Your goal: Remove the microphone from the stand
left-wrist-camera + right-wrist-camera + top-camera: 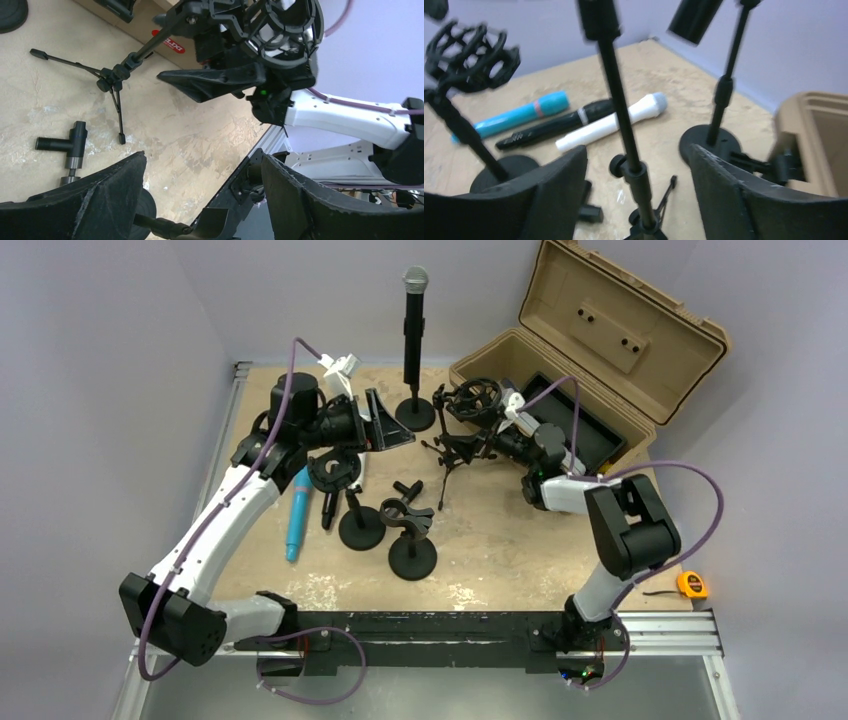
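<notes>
At the far edge of the table (pixel 500 540), the microphone (pixel 413 315) stands upright in its stand (pixel 415 412). Its silver head is on top, and the stand's round base rests on the table just left of an open tan case (pixel 600 350). Neither arm touches the microphone.

The left pincer (pixel 385 428) hangs high beside that stand, on its left side. Its wrist view shows it released: the fingers (pixel 100 200) are spread wide, with nothing held between them.

The right pincer (pixel 478 440) sits to the right of the stand, at a small tripod (pixel 450 452) that carries a black ring mount (pixel 478 397). From the right wrist this pincer is also released. The tripod's thin rod (pixel 624 130) rises in the gap between the two fingers, apart from both.

Beyond the rod, three loose microphones lie side by side on the table: a blue one (pixel 514 117), a black one (pixel 554 127) and a white one (pixel 614 122).

Nearer the arms stand two more round-based stands, one (pixel 360 530) with a ring mount, the other (pixel 412 558) with a clip on top. A yellow tape measure (pixel 692 585) lies off to the right of the right arm.
</notes>
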